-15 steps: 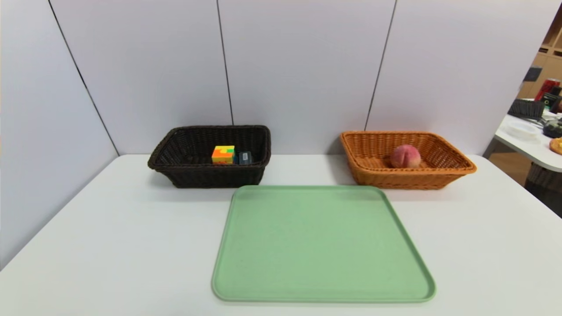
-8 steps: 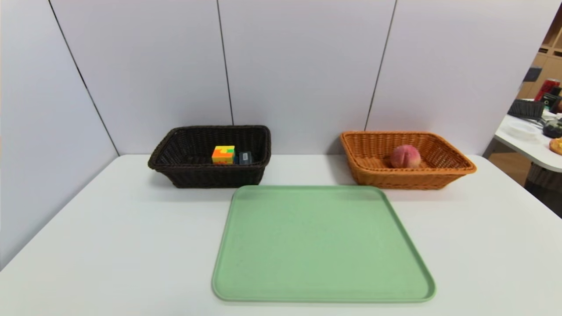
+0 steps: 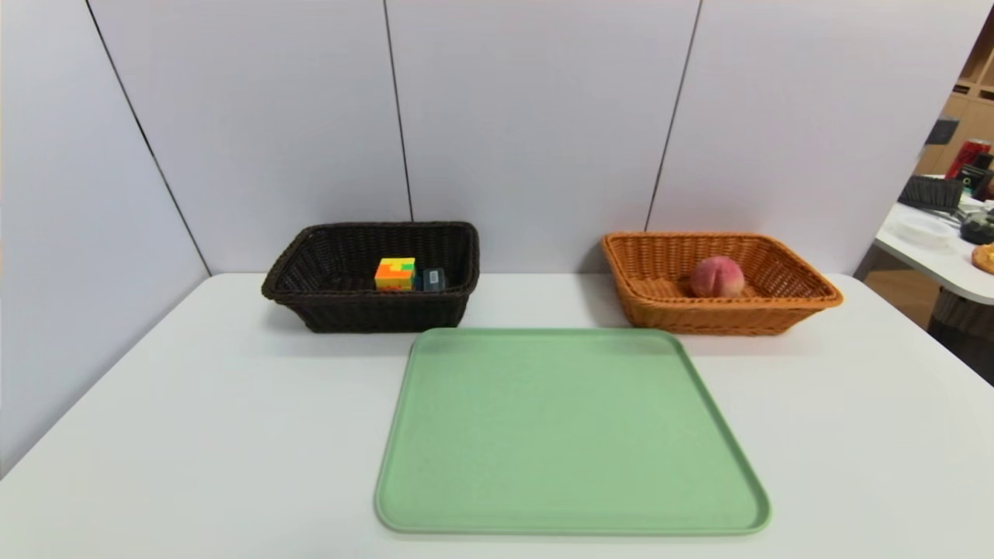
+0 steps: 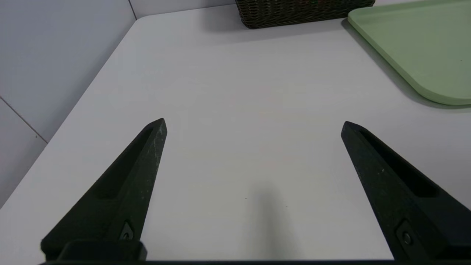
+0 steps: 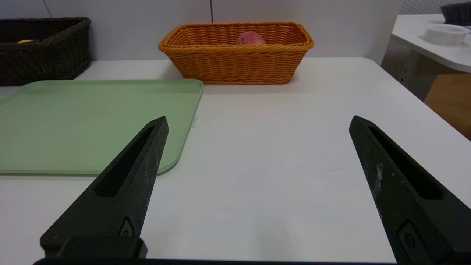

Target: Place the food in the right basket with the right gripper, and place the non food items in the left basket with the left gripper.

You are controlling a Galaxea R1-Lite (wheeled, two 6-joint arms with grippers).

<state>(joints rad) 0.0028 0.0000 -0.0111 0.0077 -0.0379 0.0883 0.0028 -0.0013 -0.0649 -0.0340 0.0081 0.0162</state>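
A pink peach (image 3: 717,277) lies in the orange basket (image 3: 808,299) at the back right. The dark brown basket (image 3: 311,299) at the back left holds a multicoloured cube (image 3: 394,274) and a small dark item (image 3: 433,279) beside it. The green tray (image 3: 571,435) in the middle carries nothing. Neither arm shows in the head view. My left gripper (image 4: 254,125) hangs open over bare table near the left front, with the dark basket (image 4: 301,13) far ahead. My right gripper (image 5: 257,123) stands open over bare table right of the tray (image 5: 73,121), facing the orange basket (image 5: 235,62) and the peach (image 5: 250,38).
Grey wall panels close off the back and left of the white table (image 3: 194,427). A second table (image 3: 932,256) with clutter stands off to the right, beyond this table's right edge.
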